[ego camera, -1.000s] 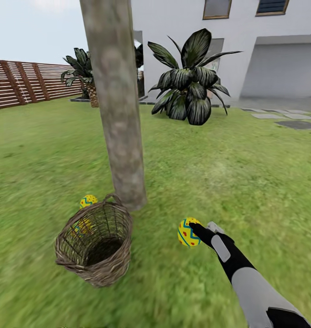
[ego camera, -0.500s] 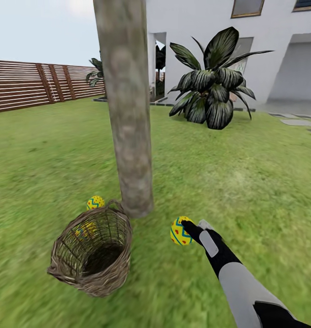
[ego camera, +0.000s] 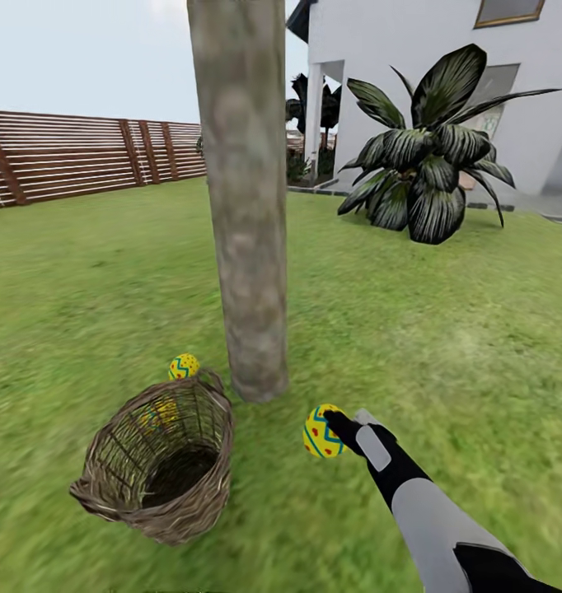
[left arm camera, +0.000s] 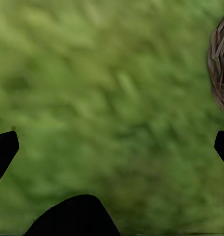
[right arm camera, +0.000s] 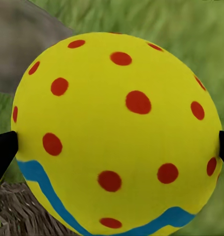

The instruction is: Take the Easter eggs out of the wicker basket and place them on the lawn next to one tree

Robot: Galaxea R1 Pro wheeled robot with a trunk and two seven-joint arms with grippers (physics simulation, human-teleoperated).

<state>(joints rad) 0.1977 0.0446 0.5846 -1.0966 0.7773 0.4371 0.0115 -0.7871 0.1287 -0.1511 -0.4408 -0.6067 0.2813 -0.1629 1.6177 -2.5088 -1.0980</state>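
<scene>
Tree trunk (ego camera: 246, 206) ahead and left of my right gripper (ego camera: 340, 428), blocks direct reach forward-left. Wicker basket (ego camera: 159, 461) tilted on lawn (ego camera: 446, 329) left of trunk, just beside its base; narrow grass gap between them. Egg on lawn (ego camera: 183, 366) behind basket rim, near trunk, takes that spot. Held egg (ego camera: 320, 431) fills my jaws. Open grass right of trunk and ahead of my arm. My left gripper (left arm camera: 112, 142) over bare grass, basket edge just beside.

Right arm (ego camera: 446, 527): pale grey rounded forearm shell, black joint collar near elbow, black wrist section bearing light grey oblong panel. Right gripper (ego camera: 334, 422): black, tapered fingers. Left gripper (left arm camera: 112, 142): black finger tips, dark rounded housing.
</scene>
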